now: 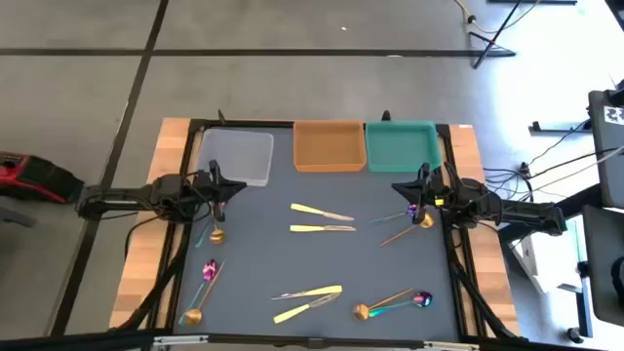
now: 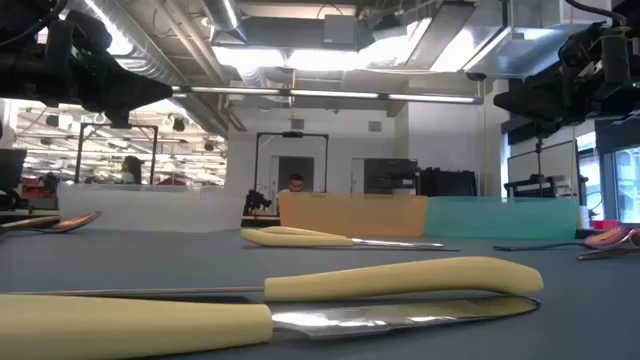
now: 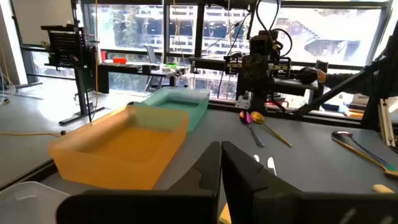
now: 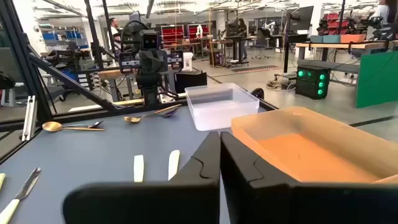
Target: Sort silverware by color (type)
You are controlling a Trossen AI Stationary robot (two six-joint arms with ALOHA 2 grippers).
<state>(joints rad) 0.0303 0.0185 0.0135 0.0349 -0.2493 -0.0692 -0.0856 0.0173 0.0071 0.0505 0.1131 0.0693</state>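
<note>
The silverware lies scattered on the dark mat. Two pale yellow knives (image 1: 322, 212) (image 1: 322, 228) lie mid-table and two more (image 1: 307, 292) (image 1: 300, 311) near the front edge. Copper-gold and iridescent spoons lie at the left (image 1: 214, 233) (image 1: 208, 271) (image 1: 194, 314) and at the right (image 1: 413, 215) (image 1: 392, 306). My left gripper (image 1: 224, 186) (image 3: 221, 180) hovers shut over the mat's left side, close to a copper spoon. My right gripper (image 1: 406, 187) (image 4: 219, 174) hovers shut over the right side, close to the spoons there. Neither touches anything.
Three trays stand in a row along the far edge: a clear one (image 1: 237, 156), an orange one (image 1: 330, 144) and a teal one (image 1: 402, 144). Black frame rails run along the table's sides. Open mat lies between the two arms, around the middle knives.
</note>
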